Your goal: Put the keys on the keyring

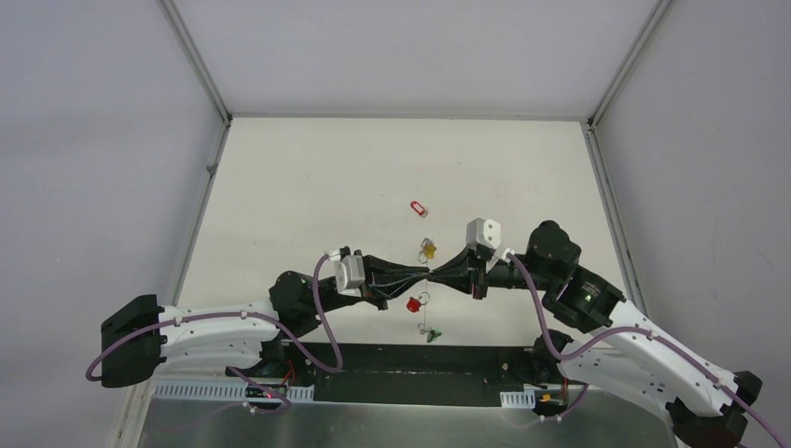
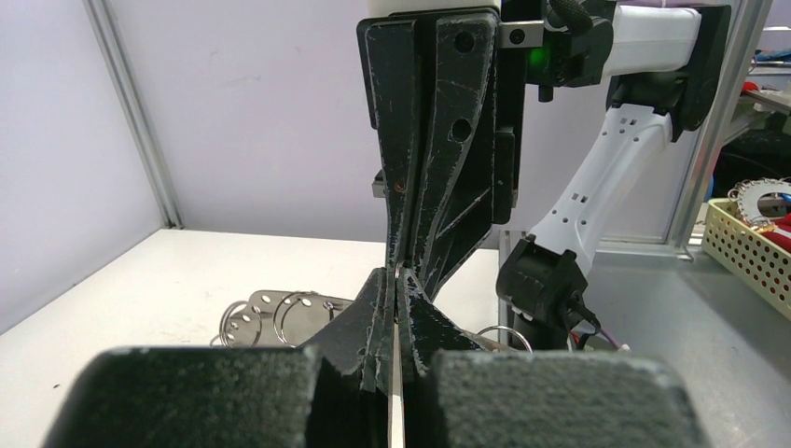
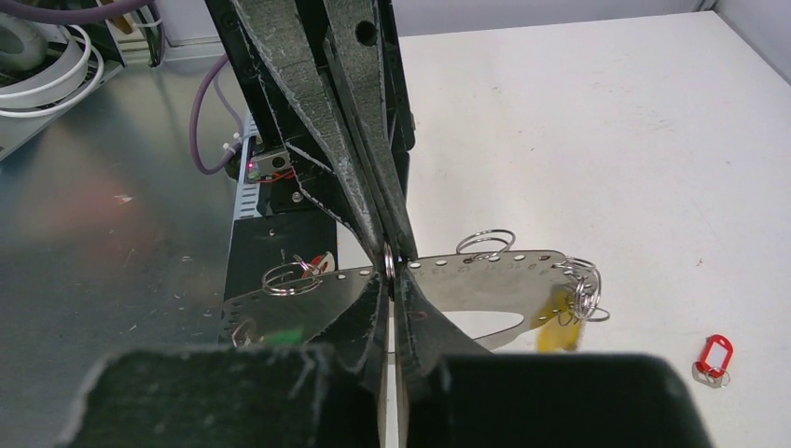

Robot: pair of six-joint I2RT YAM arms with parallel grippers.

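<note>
My left jaws and my right jaws were both clamped shut, tip to tip, on one stretch of the keyring (image 3: 485, 273). They pinched a small wire ring at the top edge of its flat metal plate from opposite sides, so it hung between my arms above the table (image 3: 606, 121). I judged the double grip was there to steady the ring or pass it across without letting it swing or drop. A yellow-tagged key (image 3: 560, 329) seemed to hang at one end of the plate. A red-tagged key (image 3: 714, 357) lay well apart on the table, not yet threaded.
</note>
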